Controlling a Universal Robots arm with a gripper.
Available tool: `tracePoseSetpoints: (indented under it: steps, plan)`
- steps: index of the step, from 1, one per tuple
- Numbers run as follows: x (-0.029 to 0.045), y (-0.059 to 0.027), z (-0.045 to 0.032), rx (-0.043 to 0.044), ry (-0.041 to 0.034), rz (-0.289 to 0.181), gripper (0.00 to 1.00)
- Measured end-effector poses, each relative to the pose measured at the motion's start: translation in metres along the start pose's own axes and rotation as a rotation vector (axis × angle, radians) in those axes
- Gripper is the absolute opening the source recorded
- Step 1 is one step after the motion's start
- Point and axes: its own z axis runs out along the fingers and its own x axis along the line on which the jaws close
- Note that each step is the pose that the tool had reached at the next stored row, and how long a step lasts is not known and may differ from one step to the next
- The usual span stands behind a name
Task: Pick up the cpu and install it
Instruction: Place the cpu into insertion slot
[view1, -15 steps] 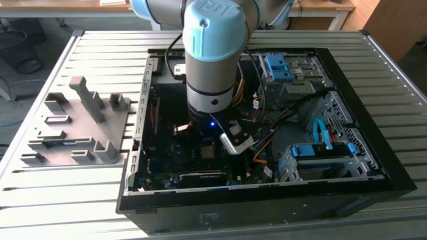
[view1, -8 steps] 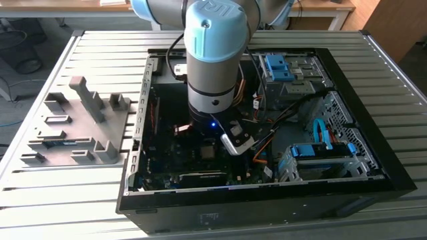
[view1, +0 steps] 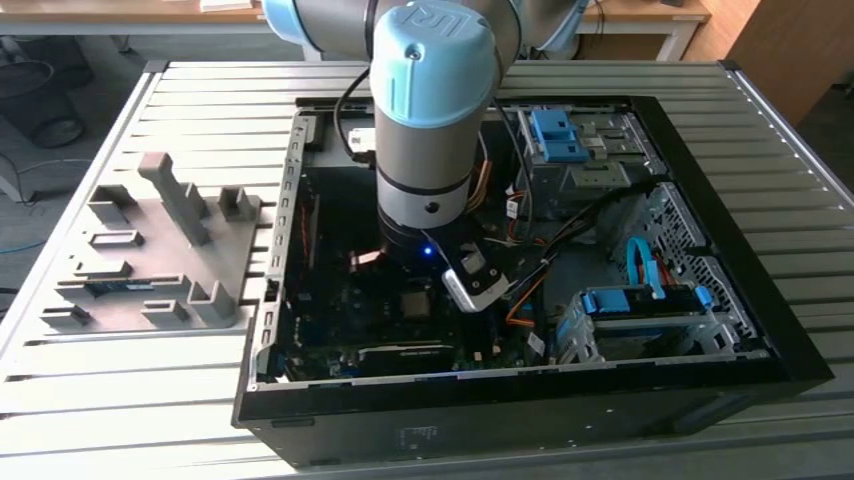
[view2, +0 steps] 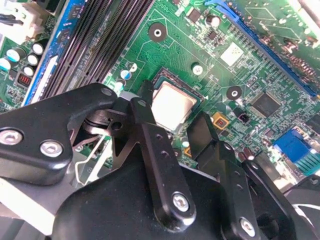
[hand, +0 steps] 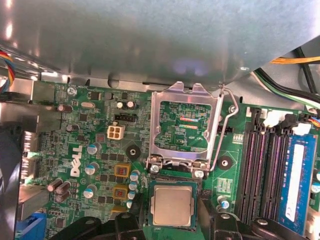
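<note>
- The square, silver-topped cpu (hand: 172, 205) lies flat in its socket on the green motherboard (hand: 100, 150). It sits between the black fingers (view2: 150, 140) of the robot's hand (view2: 172, 107), which stand spread to either side of it.
- The first wrist view shows the socket's metal retention frame (hand: 186, 125) swung open (its wire lever (hand: 224, 140) is raised alongside).
- The exterior view shows the arm reaching into an open black computer case (view1: 534, 435) on a slatted metal surface (view1: 200, 90).

The exterior view looks down on the computer case (view1: 507, 420); both wrist views sit close above its motherboard (view2: 200, 45) (hand: 100, 145)
</note>
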Motion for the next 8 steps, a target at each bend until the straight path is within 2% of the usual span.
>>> tracePoseSetpoints:
  steps: [8]
  plan:
    - [-0.0005, 0.0, 0.0017, -0.0001, -0.0001, 0.0, 0.55]
